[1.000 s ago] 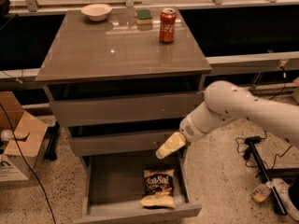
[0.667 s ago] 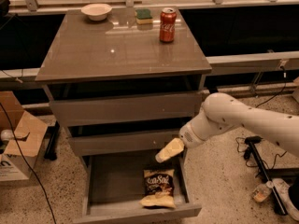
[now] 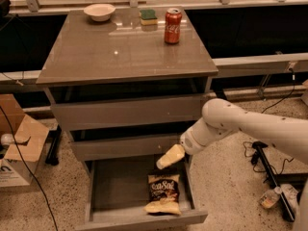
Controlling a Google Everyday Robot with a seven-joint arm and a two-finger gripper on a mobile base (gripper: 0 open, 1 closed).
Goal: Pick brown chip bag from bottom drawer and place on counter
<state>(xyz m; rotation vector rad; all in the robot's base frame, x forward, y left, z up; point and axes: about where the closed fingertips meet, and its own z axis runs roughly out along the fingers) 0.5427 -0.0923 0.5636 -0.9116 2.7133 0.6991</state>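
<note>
The brown chip bag lies flat at the front right of the open bottom drawer, its "Sea Salt" lettering facing up. My gripper hangs on the white arm from the right, just above the bag's far end and over the back right of the drawer. The counter is the glossy grey-brown top of the cabinet, above the two shut drawers.
On the counter's far edge stand a red soda can, a green sponge and a white bowl. A cardboard box sits on the floor at the left. Cables and a stand lie on the floor at the right.
My arm and gripper have sunk lower and a little leftward, closer to the bag in the drawer. The bag has not moved.
</note>
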